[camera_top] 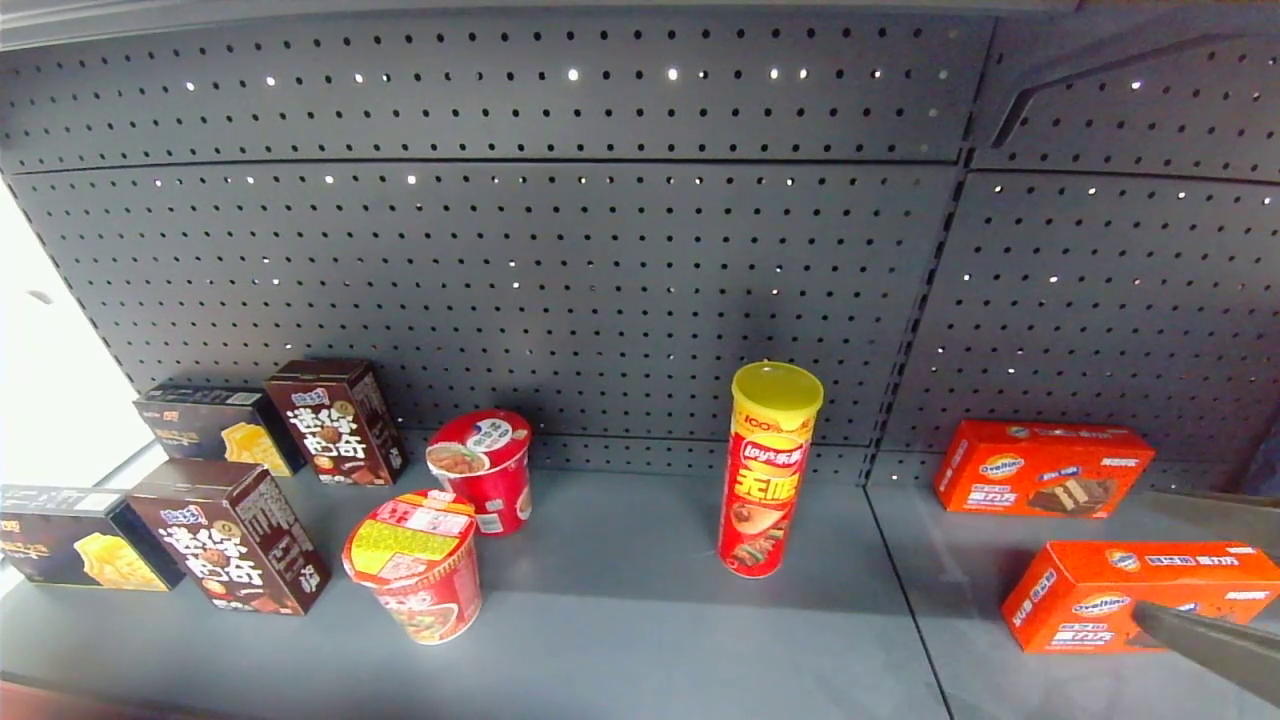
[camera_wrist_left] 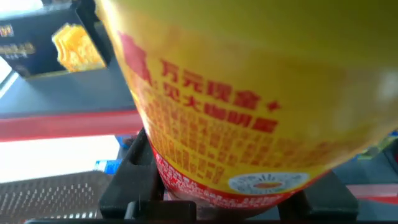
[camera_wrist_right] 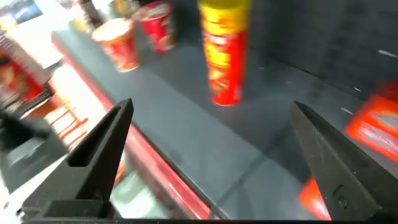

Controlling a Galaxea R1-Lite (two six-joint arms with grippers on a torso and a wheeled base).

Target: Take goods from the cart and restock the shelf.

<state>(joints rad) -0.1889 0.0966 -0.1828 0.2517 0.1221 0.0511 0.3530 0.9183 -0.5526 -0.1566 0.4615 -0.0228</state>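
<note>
black, wedge-shaped r hand point(camera_wrist_right: 211, 104)

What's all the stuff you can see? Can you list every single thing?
dark blue boxes: 2, dark blue with yellow picture, shelf's left end
brown boxes: 2, brown, beside the blue ones
noodle cups: 2, red, left of centre
chip can: 1, red with yellow lid, upright mid-shelf
orange boxes: 2, orange, right section
shelf: 1, grey, pegboard back
held can: 1, yellow and red, in left end effector
left end effector: 1, black, shut on held can
right end effector: 1, black, open, near the orange boxes
</note>
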